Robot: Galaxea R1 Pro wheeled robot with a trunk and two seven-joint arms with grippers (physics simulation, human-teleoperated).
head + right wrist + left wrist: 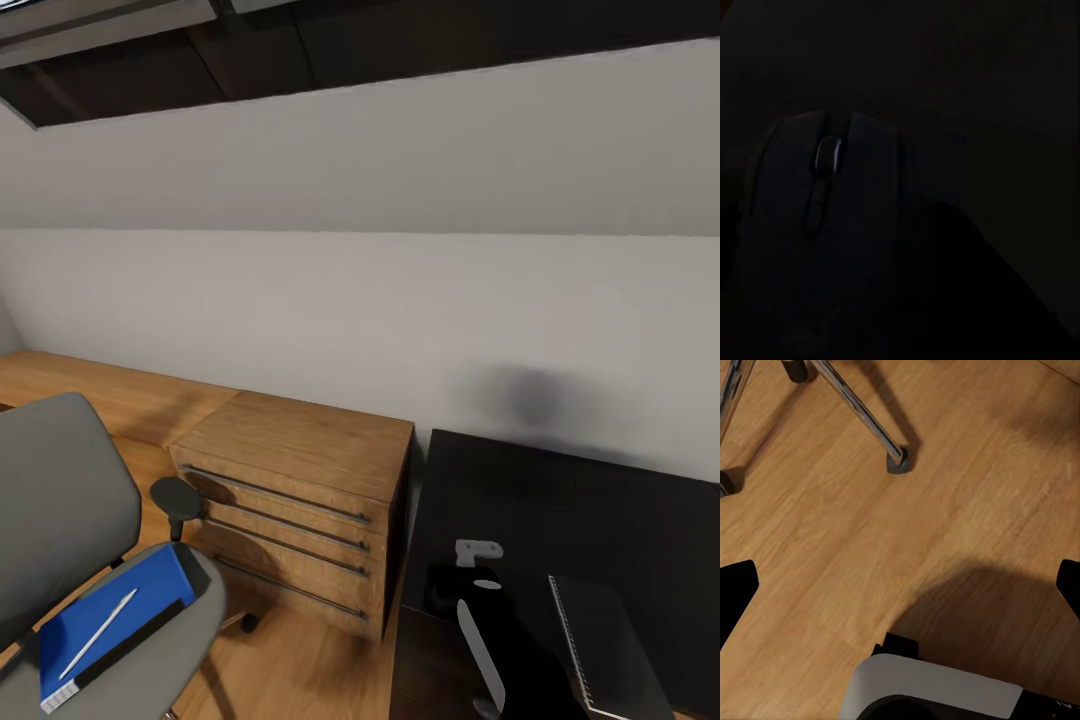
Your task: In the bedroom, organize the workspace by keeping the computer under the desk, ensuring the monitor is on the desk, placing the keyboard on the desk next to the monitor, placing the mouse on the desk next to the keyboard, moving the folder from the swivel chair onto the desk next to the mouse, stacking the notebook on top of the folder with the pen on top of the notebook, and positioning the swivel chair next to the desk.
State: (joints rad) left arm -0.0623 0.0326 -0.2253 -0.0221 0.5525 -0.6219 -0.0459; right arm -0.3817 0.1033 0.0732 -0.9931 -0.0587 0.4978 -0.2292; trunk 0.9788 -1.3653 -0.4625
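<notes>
- The right arm is hovering over the black desk [560, 500], with the mouse [825, 202] right under its wrist camera; it's too dark to tell the grip's state, so a blind pinch could shove it.
- The left gripper [900, 585] is hanging wide open over the floor [832, 525], well away from the blue folder [110, 620] and pen [97, 633] on the swivel chair [60, 500], which could roll if bumped.

Colours: warm wood, grey, blue, black.
Grey fabric swivel chair [60, 500] w/ black armrests; flat blue folder [110, 620] on seat, white-labelled at one corner; slim white pen [97, 634] on it. Light-brown wood-grain drawer unit [300, 490] w/ dark bar handles. Black desk [600, 520]; dark spiral-bound notebook [610, 650]. Black mouse [825, 202], grey scroll wheel. Oak plank floor [870, 547]. Wall off-white.
</notes>
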